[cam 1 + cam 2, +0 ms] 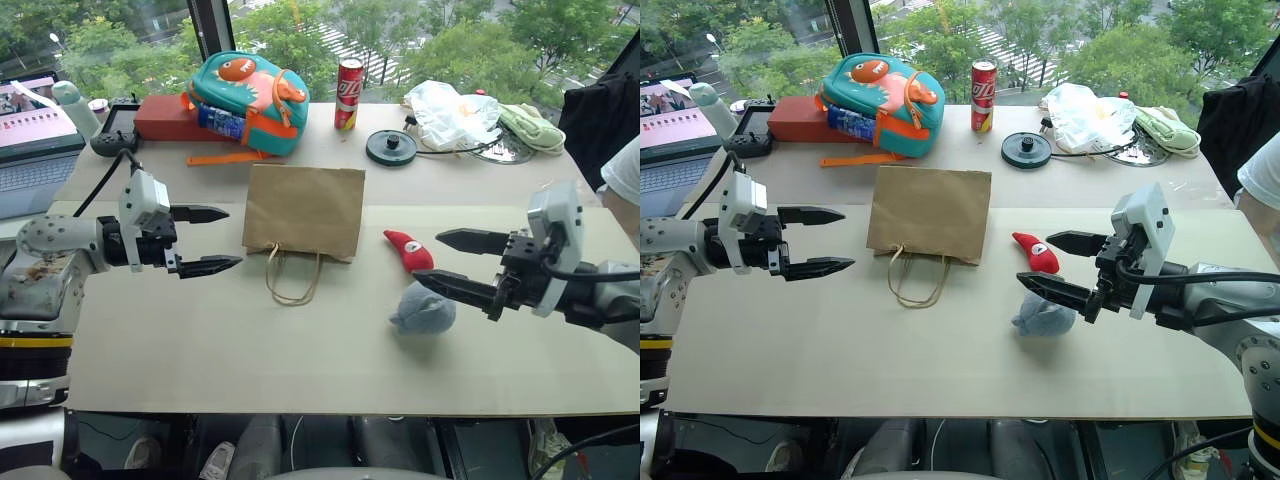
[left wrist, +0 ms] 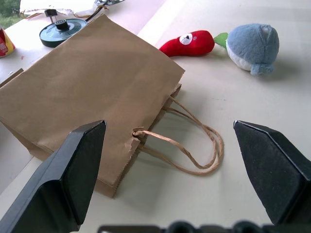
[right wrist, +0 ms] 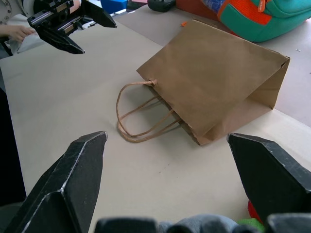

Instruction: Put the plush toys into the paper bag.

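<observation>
My left jaws [image 1: 208, 240] and right jaws [image 1: 455, 262] are both standing apart, holding nothing. The paper bag [image 1: 304, 210] is lying flat on the surface [image 1: 200, 340], and the red plush toy [image 1: 408, 250] and grey-blue plush toy [image 1: 423, 310] are lying outside it, beside my right jaws.

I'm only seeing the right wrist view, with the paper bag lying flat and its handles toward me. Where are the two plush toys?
Observer: Both lie on the table to the robot's right of the paper bag. The grey-blue plush toy sits close by the right gripper's lower finger.
Operator: And the red one?
Observer: The red plush toy lies between the bag and the gripper, farther from the robot than the grey-blue one and apart from the bag.
Operator: Is my gripper holding anything?
Observer: No, its jaws stand open and empty.
</observation>
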